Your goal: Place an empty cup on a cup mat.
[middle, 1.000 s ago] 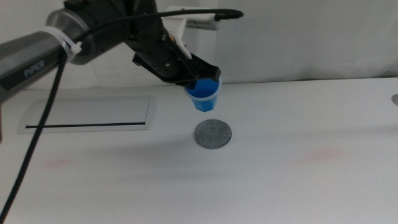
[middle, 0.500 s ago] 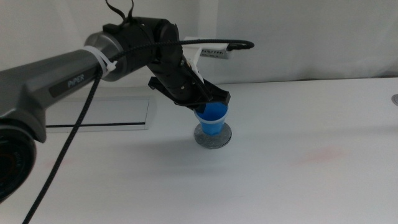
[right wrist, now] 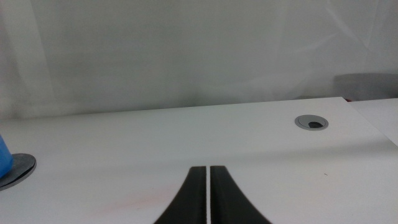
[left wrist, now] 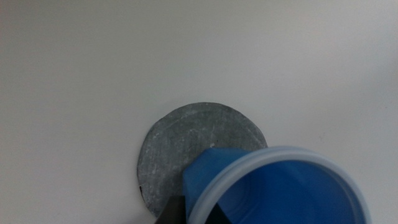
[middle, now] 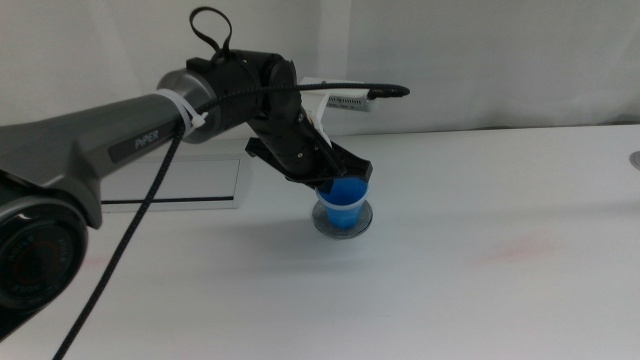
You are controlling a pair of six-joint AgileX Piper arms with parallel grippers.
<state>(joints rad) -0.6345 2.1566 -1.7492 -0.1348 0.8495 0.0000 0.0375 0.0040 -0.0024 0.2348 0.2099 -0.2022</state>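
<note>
The blue cup [middle: 346, 205] stands upright with its base on the dark grey cup mat [middle: 343, 227] at the table's middle. My left gripper [middle: 338, 177] reaches in from the left and is shut on the cup's rim. In the left wrist view the cup [left wrist: 280, 186] fills the near corner, covering part of the cup mat [left wrist: 186, 140], and one dark fingertip [left wrist: 169, 215] shows beside it. My right gripper [right wrist: 207, 193] waits low over the table at the right, shut and holding nothing. From there the cup [right wrist: 3, 155] and cup mat [right wrist: 17, 167] show only as slivers.
A long flat white-grey panel [middle: 205, 185] lies in the table behind the left arm. A round grey cable grommet [right wrist: 311, 122] sits near the far right edge [middle: 634, 158]. A black cable hangs from the left arm across the front left.
The left gripper has carried the cup down and slightly right, from above the cup mat to resting on it. The right gripper's earlier state is not shown.
</note>
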